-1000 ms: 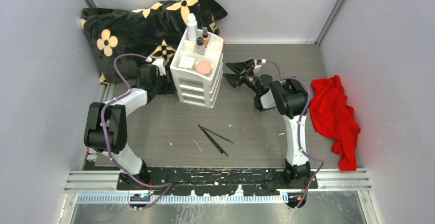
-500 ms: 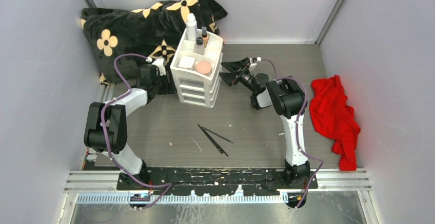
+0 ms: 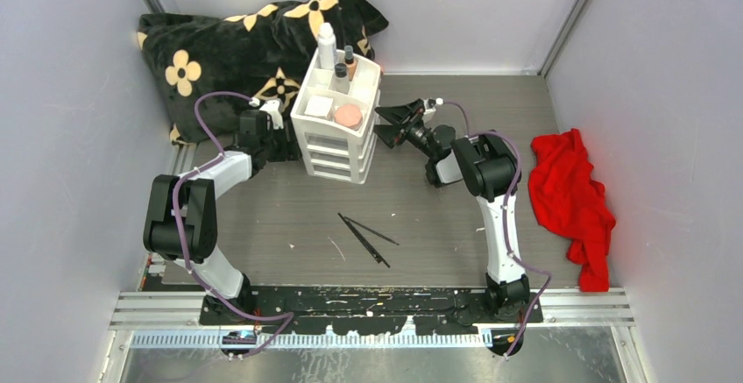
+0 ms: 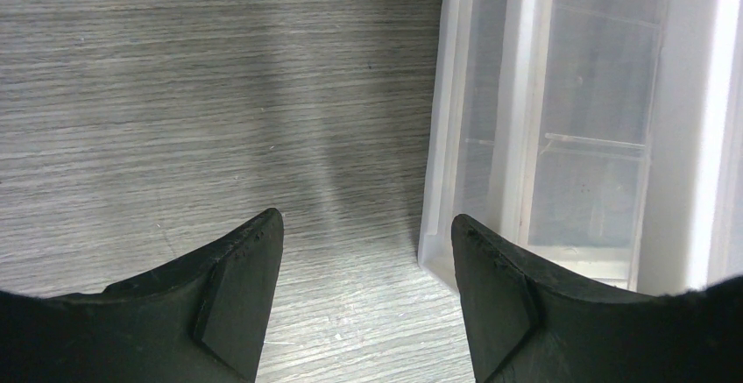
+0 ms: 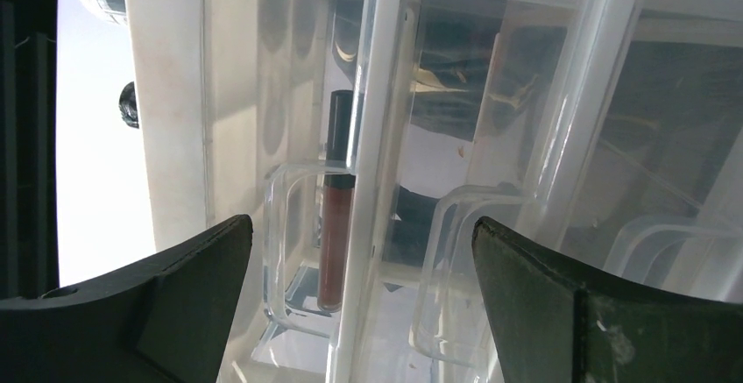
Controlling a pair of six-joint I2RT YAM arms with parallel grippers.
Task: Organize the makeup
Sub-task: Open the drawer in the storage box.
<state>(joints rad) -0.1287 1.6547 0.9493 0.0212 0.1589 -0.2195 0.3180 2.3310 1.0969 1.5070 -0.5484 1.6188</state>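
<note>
Between the right jaws, which are spread wide and hold nothing, the side of the white drawer unit [image 5: 175, 94] fills the wrist view, close ahead. Through its clear drawer fronts a dark red tube [image 5: 333, 225] with a black cap shows inside one drawer. The left jaws are also wide and empty, low over the tabletop [image 4: 175, 94] at the unit's opposite side, with one tip near its bottom corner. On the unit's open top tray stand a white bottle [image 3: 328, 46] and a tan dark-capped bottle [image 3: 350, 60] in the rear compartments. A white square box [image 3: 319, 105] and a pink compact [image 3: 348, 117] sit side by side in front. Two thin black pencils [image 3: 366, 238] lie crossed on the tabletop, well apart from the unit. A red cloth [image 3: 571, 199] is bunched at the right wall.
</note>
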